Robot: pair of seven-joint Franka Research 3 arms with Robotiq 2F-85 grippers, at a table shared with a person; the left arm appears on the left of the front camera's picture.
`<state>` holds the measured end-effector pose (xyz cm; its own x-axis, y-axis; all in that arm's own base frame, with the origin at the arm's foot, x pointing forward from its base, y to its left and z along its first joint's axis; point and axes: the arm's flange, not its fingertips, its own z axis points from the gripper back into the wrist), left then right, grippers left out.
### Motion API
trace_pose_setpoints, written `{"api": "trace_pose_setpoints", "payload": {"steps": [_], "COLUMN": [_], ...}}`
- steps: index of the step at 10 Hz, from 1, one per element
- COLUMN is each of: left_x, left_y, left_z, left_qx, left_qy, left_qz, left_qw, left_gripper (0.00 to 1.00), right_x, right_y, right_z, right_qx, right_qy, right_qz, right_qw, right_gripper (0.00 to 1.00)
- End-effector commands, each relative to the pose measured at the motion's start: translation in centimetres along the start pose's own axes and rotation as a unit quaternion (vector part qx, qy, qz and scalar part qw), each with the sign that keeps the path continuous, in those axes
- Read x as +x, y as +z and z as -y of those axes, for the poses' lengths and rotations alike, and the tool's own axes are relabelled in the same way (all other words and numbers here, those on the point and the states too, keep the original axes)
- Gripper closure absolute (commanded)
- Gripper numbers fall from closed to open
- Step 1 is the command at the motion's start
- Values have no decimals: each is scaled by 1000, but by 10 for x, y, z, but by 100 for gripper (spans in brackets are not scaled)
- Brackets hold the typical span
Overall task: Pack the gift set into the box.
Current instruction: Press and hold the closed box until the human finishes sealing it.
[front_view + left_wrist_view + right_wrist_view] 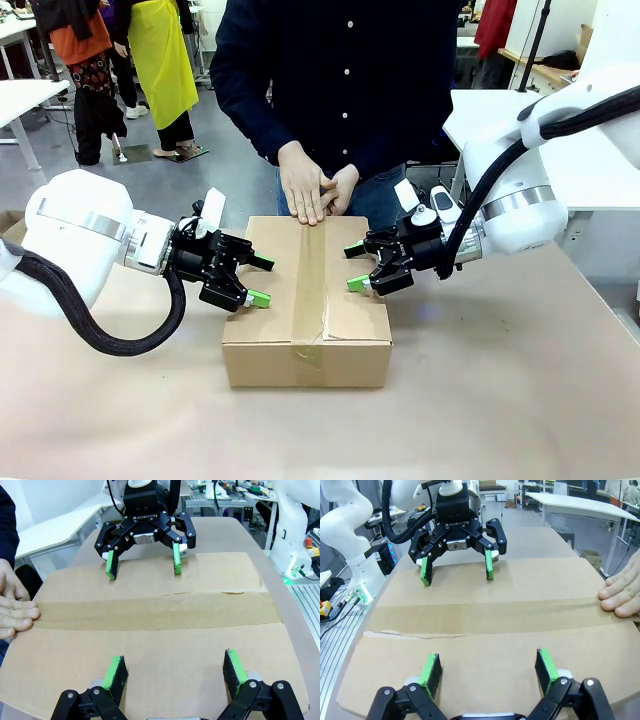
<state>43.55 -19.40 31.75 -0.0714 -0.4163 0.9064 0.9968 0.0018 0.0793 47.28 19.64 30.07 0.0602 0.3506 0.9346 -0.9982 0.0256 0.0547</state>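
The box stands shut at the table's middle, with brown tape running along its top seam. A person's hands press on the far end of the tape. My left gripper is open at the box's left edge, fingers level with the top. At the right edge my right gripper is open too, facing the left one. In the left wrist view my left gripper hovers over the box top, opposite the right gripper. The right wrist view shows my right gripper and the left gripper. The gift set is hidden.
The table, covered in brown, has free room in front of and beside the box. The person stands close at the far edge. White tables and other people stand farther back. An arm's white base stands beside the table.
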Motion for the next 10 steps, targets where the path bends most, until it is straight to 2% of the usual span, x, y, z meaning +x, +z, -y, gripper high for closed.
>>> {"api": "trace_pose_setpoints", "payload": {"steps": [1,10], "left_x": [-2,-2], "left_y": [0,0], "left_z": [2,2], "left_qx": [1,1], "left_qy": [1,1], "left_qz": [-3,-3], "left_qw": [1000,1000], "left_gripper": [0,0], "right_x": [-1,-1], "right_y": [-2,-2], "right_z": [-1,-1], "right_qx": [2,2], "right_qy": [2,2], "right_qz": [-5,-5], "right_qw": [1000,1000], "right_gripper": [0,0]}}
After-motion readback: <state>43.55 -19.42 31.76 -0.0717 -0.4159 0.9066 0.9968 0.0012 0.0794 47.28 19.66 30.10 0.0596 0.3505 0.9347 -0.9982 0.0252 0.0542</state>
